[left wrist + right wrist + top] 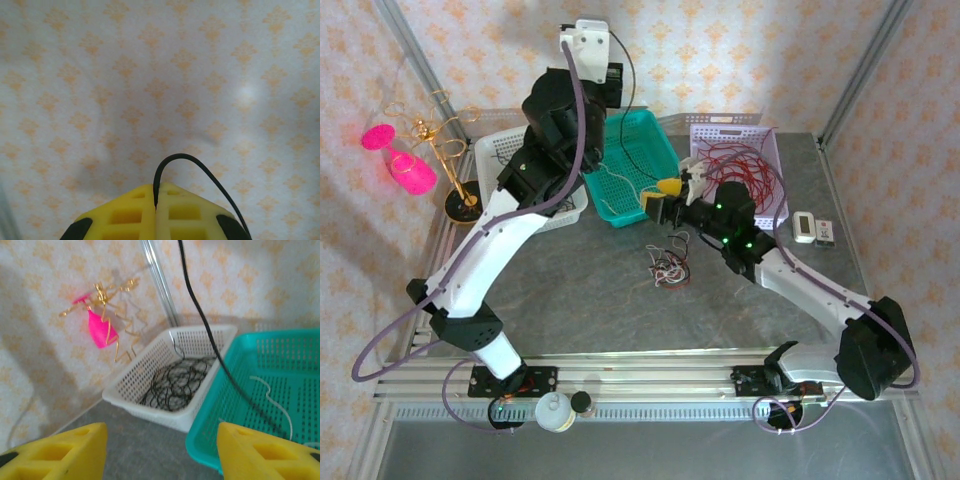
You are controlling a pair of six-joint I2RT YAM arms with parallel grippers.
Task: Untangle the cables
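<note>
My left gripper (156, 194) is raised high toward the back wall and shut on a black cable (200, 167), which loops out of its yellow fingertips. That black cable (210, 345) hangs down into the teal basket (300, 440), where a white cable (272, 400) also lies. My right gripper (161, 432) hovers open over the table in front of the teal basket (630, 160), nothing between its fingers (660, 196). A small mixed clump of cables (667, 266) rests on the table. Red cables (745, 165) fill the lilac basket (728, 124). Black cables (177, 382) lie coiled in the white basket (150, 407).
A gold wire stand (455, 150) with pink pieces stands at the back left, beside the white basket (498, 145). A small white device (806, 227) lies at the right. A bottle (552, 411) sits by the near rail. Metal frame posts rise at the back corners.
</note>
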